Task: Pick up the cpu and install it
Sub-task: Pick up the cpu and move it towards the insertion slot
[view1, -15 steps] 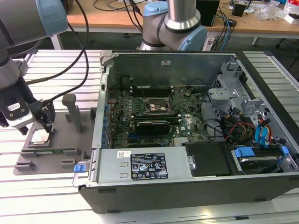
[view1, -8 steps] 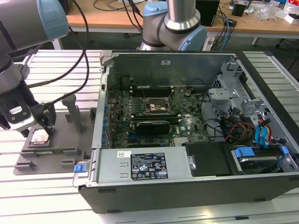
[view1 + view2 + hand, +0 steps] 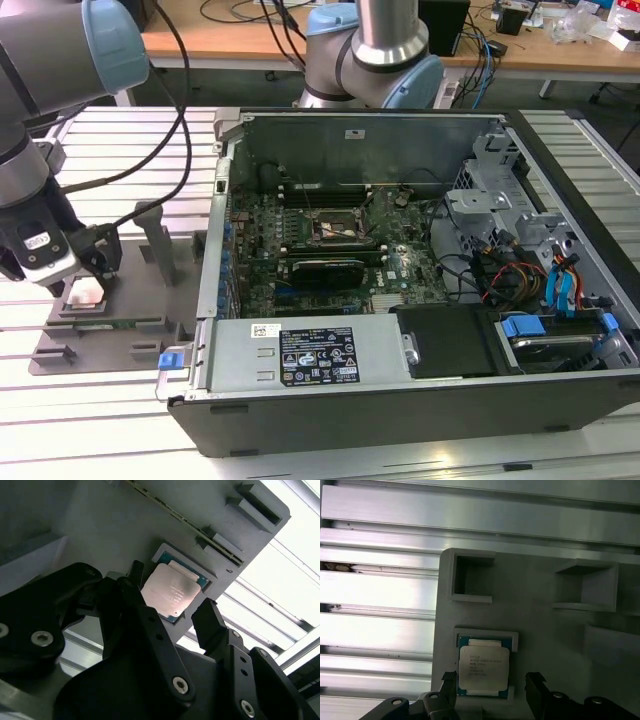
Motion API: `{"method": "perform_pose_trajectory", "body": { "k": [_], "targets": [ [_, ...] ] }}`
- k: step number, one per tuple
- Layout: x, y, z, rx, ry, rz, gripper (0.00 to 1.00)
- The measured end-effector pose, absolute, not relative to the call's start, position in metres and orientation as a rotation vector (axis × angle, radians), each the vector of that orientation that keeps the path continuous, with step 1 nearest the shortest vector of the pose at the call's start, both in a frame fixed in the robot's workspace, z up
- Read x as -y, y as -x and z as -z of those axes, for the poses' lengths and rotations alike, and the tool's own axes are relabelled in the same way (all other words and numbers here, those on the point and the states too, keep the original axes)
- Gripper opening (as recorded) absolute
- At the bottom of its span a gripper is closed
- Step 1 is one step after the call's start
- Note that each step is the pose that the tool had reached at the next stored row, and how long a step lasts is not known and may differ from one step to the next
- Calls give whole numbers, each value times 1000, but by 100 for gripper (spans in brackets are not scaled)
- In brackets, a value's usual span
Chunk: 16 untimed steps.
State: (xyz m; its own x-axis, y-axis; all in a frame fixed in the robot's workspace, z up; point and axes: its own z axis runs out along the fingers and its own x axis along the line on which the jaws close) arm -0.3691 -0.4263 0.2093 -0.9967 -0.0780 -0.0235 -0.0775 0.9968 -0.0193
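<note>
While poised over tray (image 3: 555, 635): pickup step, judged barely begun.
Cpu (image 3: 483, 666): seated flat in tray pocket, untouched.
Fingers (image 3: 536, 686): spread wide, straddling it, gripping nothing.
Next-move need: level descent, even closure on opposite edges, no tilt.
</note>
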Motion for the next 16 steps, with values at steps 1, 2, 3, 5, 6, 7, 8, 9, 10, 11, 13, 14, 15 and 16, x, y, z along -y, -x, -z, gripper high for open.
{"method": "perform_pose_trajectory", "body": {
  "k": [1,2,3,5,6,7,8,9,10,11,13,14,15,16],
  "targets": [
    [426,369,-208,-3115,121,29,66],
    [426,369,-207,-3115,122,29,66],
    [426,370,-205,-3115,121,29,66],
    [426,370,-203,-3115,121,29,66],
    [426,371,-201,-3115,121,29,66],
    [426,371,-200,-3115,122,29,66],
    [426,371,-200,-3115,122,29,66],
    [426,371,-199,-3115,122,29,66],
    [426,371,-199,-3115,122,29,66],
    [425,371,-197,-3115,122,29,66],
    [425,371,-196,-3115,122,29,66],
    [425,371,-195,-3115,122,29,66],
    [425,371,-195,-3115,122,28,66],
    [424,371,-194,-3115,122,27,66]
  ]
}}
